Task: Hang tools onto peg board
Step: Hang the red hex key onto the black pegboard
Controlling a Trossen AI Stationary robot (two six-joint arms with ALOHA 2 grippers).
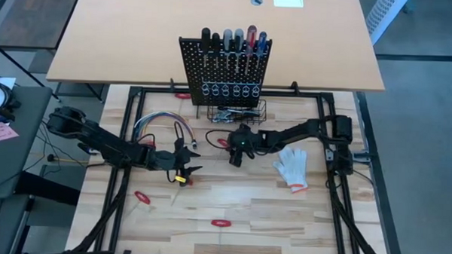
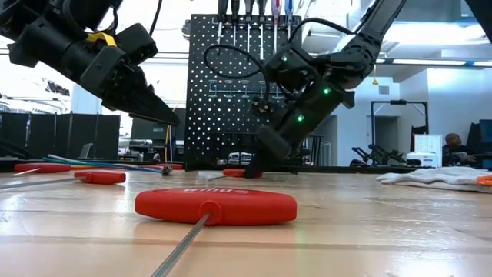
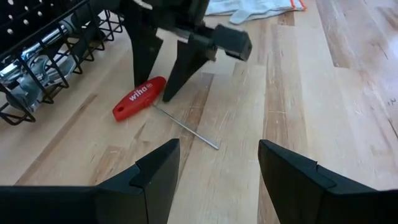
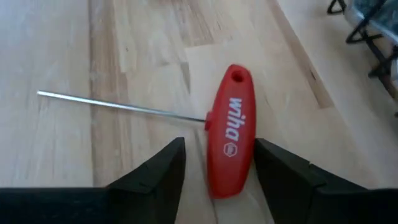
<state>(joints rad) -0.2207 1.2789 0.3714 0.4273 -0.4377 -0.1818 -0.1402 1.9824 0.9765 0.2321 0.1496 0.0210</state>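
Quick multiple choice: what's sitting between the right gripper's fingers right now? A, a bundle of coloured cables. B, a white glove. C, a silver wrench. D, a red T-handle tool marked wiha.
D: in the right wrist view, the open right gripper has its fingers on either side of the red T-handle tool lying on the table, not yet closed on it.

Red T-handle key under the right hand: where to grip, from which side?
Grip the red T-handle key across the narrow width of its red handle, coming straight down from above. It lies flat on the table, so only the top and long sides are free. The thin shaft sticks out sideways from mid-handle and looks too slim to pinch. The right hand is open and already straddles the handle's near end.
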